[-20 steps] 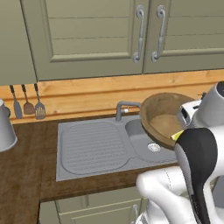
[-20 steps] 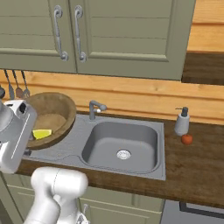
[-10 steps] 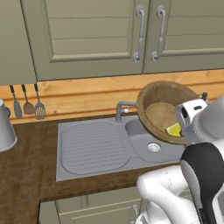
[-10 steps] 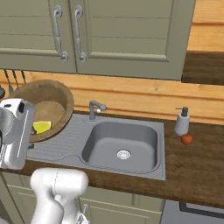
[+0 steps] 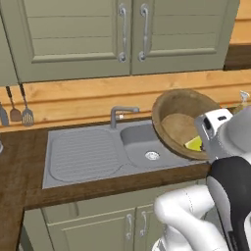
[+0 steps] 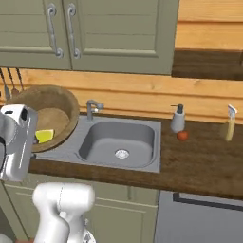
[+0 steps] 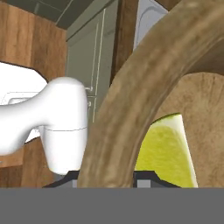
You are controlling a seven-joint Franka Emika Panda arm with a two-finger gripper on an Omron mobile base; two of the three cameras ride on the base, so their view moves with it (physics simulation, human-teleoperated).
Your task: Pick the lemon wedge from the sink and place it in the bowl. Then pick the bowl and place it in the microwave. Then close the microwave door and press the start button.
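Above the sink, gripper (image 7: 106,177): clamped on the near rim of the bowl (image 5: 182,122), one finger either side.
Bowl: lifted, tilted.
Lemon wedge (image 5: 194,143): inside the bowl (against its low side).
Sink (image 6: 120,140): below.
Faucet (image 5: 119,115): behind.

Sage-green upper cabinets (image 5: 132,37) with silver bar handles hang above a pale wooden backsplash (image 6: 142,97); matching lower cabinets (image 5: 108,220) sit below the dark wooden countertop (image 6: 204,161).
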